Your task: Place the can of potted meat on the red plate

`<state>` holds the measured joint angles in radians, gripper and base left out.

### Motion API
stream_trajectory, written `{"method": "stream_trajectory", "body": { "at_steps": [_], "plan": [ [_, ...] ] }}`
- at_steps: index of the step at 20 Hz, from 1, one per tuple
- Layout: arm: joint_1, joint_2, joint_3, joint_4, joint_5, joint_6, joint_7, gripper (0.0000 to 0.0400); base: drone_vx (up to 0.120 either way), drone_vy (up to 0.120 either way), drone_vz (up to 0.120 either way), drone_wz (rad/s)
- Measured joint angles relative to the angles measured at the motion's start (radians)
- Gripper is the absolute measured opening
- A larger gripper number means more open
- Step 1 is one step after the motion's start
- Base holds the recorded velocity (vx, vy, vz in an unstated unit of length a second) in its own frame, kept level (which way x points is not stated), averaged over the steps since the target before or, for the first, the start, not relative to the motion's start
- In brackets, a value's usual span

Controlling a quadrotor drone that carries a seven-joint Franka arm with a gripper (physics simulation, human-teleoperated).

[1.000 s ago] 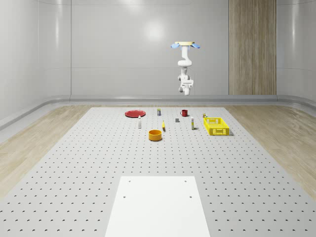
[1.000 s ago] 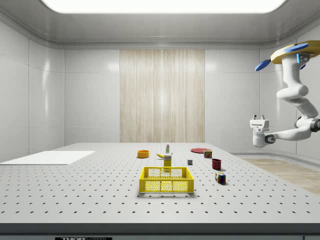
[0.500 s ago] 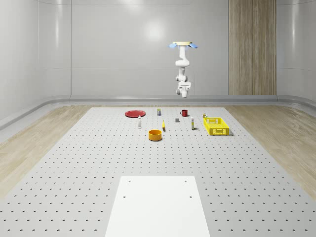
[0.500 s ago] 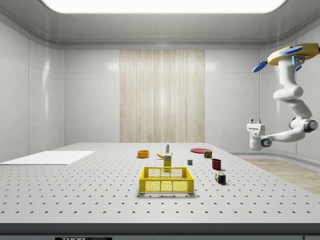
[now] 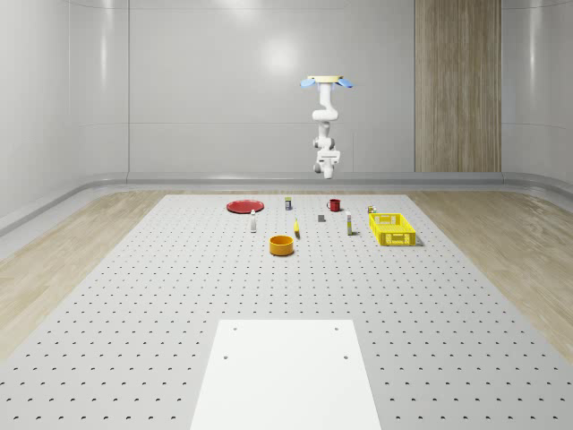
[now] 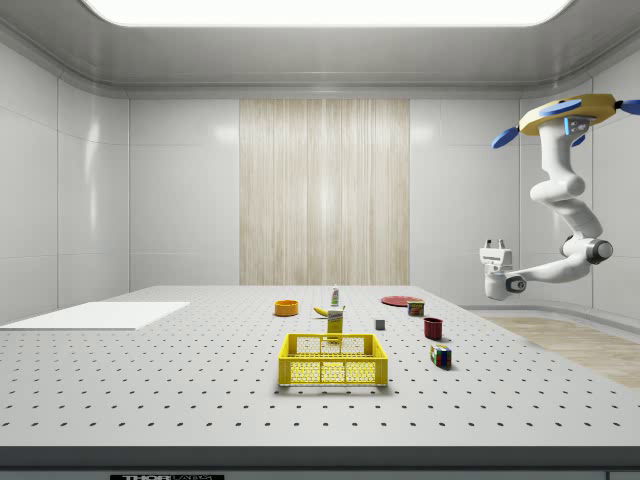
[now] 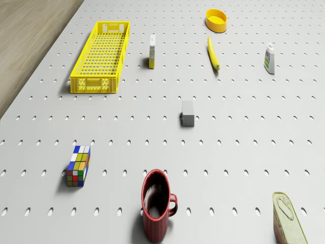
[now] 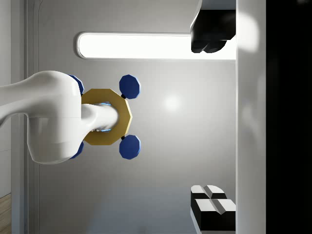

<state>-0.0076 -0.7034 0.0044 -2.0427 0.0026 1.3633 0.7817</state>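
The potted meat can [image 5: 287,203] [image 6: 415,308] [image 7: 288,218] stands on the table near its far edge, between the red plate [image 5: 244,206] [image 6: 400,300] and a red mug [image 5: 334,205]. The drone [image 5: 327,81] [image 6: 565,110] hovers high near that far edge, behind the mug in the whole-scene view. Its arm hangs down and bends, and the gripper [image 5: 326,161] [image 6: 493,245] [image 8: 195,119] is well above the table, pointing up. In the wrist view the fingers [image 8: 212,204] stand wide apart with nothing between them.
On the table are a yellow basket [image 5: 392,228] [image 7: 100,57], an orange bowl [image 5: 282,245] [image 7: 216,20], a banana [image 7: 213,52], a grey block [image 7: 188,113], a Rubik's cube [image 7: 78,165], a small carton [image 7: 152,51] and a bottle [image 7: 269,59]. A white sheet [image 5: 285,372] lies near the front edge.
The drone and arm have shifted toward the left in both the whole-scene and side views. The gripper has gone with them and sits a little lower. Nothing on the table has moved.
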Motion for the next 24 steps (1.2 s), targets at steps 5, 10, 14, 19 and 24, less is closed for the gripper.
{"method": "stream_trajectory", "body": {
  "at_steps": [5, 10, 14, 19, 24],
  "plan": [
    [-0.001, -0.002, 0.001, -0.001, 0.000, 0.003, 0.000, 0.0400, 0.056, -0.120, 0.000, 0.000],
    [-0.001, -0.005, 0.001, -0.003, -0.001, 0.007, 0.000, 0.0400, 0.080, -0.120, 0.000, 0.000],
    [-0.002, -0.007, 0.003, -0.005, -0.002, 0.010, 0.000, 0.0400, 0.030, -0.120, 0.000, 0.000],
    [-0.003, -0.009, 0.006, -0.008, -0.006, 0.013, 0.000, 0.0400, 0.000, -0.120, 0.000, 0.000],
    [-0.005, -0.012, 0.013, -0.011, -0.016, 0.017, 0.001, 0.0400, 0.000, -0.120, 0.000, 0.000]
  ]
}}
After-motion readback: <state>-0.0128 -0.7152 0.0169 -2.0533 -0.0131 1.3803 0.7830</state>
